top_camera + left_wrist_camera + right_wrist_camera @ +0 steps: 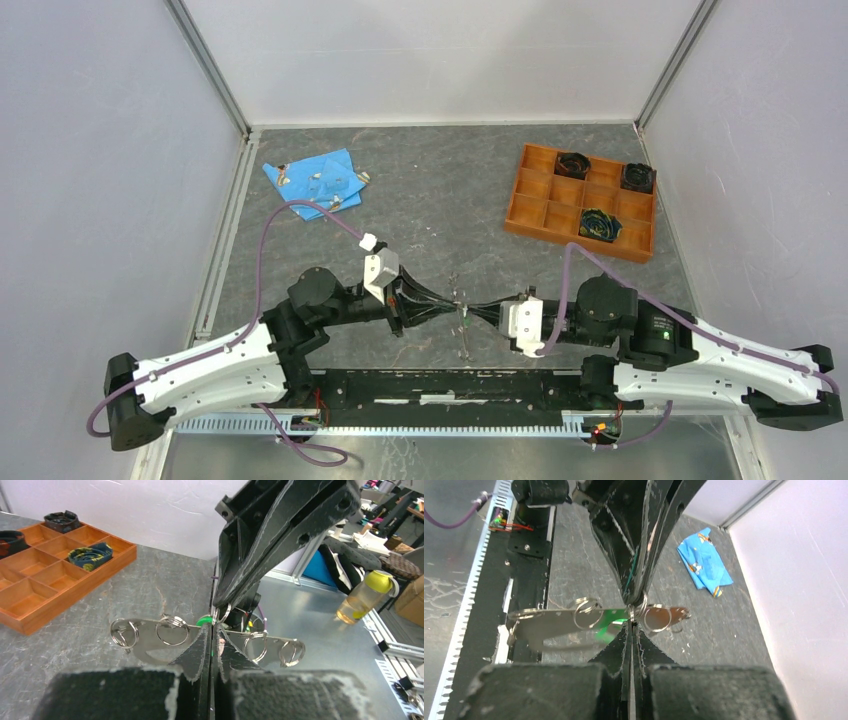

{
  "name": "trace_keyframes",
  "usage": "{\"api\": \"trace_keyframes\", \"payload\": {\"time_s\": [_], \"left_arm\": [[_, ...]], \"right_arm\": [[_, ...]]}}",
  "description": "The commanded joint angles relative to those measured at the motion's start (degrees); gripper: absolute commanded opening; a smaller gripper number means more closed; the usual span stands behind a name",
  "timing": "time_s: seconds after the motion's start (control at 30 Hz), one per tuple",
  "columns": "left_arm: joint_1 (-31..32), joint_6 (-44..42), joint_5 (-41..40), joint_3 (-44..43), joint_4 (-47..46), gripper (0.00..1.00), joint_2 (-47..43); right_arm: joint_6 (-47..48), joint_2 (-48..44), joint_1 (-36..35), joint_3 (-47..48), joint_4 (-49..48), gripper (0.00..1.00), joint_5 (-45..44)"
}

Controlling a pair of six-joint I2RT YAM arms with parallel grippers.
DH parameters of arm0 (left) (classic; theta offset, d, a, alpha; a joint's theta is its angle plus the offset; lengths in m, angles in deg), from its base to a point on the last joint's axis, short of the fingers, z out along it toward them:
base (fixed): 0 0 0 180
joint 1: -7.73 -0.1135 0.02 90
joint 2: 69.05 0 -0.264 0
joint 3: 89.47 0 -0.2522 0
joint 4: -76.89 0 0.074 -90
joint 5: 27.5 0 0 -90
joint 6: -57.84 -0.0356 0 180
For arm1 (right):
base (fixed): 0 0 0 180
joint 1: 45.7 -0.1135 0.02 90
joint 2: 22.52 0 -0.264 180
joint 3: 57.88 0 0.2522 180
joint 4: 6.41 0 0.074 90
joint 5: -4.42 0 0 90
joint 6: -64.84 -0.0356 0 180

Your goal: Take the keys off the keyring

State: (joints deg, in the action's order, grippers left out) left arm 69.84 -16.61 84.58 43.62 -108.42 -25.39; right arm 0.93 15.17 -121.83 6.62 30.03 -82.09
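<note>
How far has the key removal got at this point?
Done: the keyring is held above the table, with the left gripper and the right gripper shut on it, tip to tip. In hand: both pinch beside the green-headed key, which is not yet free. Left: every key. The bits on the blue cloth are too small to identify.
</note>
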Motion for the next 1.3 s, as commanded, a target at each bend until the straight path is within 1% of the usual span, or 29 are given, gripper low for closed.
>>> {"api": "trace_keyframes", "payload": {"time_s": [0.0,0.23,0.43,0.53,0.7,1.27], "left_arm": [[0.1,1.9,-5.1,0.3,-3.8,0.02,-1.4],[0.2,2.0,-6.4,0.6,-4.8,0.02,-0.7],[0.2,1.0,-11.6,0.6,-2.7,0.02,-0.9],[0.2,0.3,-13.8,0.2,-1.2,0.02,-0.7],[0.2,-0.6,-15.9,0.0,0.9,0.02,-0.3],[0.2,-3.3,-17.8,-1.3,6.8,0.02,0.5]], "right_arm": [[-1.5,-0.2,-0.2,-1.4,-0.2,0.0,-2.6],[-1.5,0.9,-0.2,-2.0,-0.3,0.0,-3.1],[-1.5,1.2,-0.2,-1.6,-0.4,0.0,-3.1],[-1.5,1.2,-0.2,-1.5,-0.6,0.01,-4.9],[-1.6,1.4,-0.2,-1.3,-1.0,0.01,-6.0],[-2.8,3.2,-0.2,0.5,-1.6,0.01,-10.4]]}}
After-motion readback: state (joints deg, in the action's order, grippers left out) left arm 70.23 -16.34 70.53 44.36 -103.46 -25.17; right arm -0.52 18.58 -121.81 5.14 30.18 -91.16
